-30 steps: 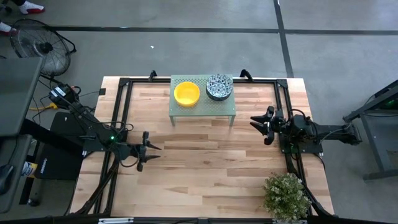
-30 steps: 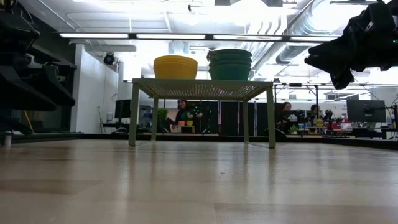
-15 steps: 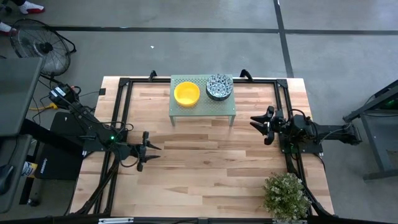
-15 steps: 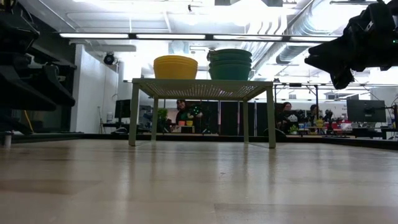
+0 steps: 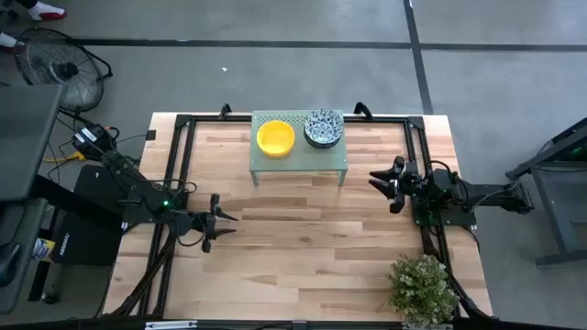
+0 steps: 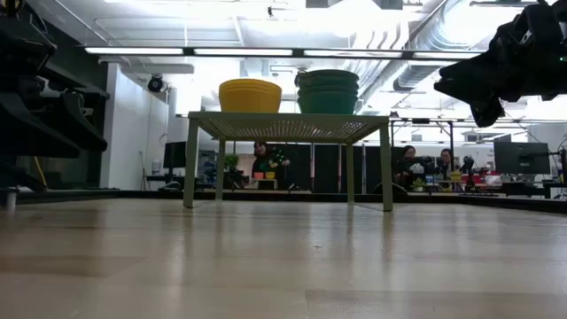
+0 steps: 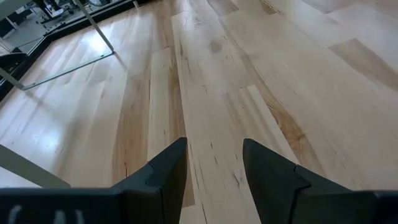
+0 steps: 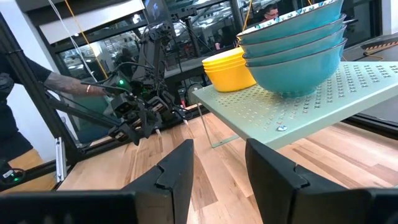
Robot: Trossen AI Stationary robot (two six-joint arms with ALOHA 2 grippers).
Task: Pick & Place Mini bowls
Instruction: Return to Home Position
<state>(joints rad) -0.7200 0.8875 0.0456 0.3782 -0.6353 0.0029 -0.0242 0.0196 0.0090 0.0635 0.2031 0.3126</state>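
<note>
From above I get bright, even light on the tabletop (image 5: 303, 229), with only a faint shadow beside the rack (image 5: 298, 158). In the low view the ceiling lights (image 6: 248, 51) burn out to white, the mini bowls (image 6: 250, 95) stand backlit, and the boards carry a pale sheen.

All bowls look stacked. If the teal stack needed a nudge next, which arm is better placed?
Probably the right. The right claw is open, nearer the rack and facing the teal bowl stack. The left claw is farther off and points at bare table.
</note>
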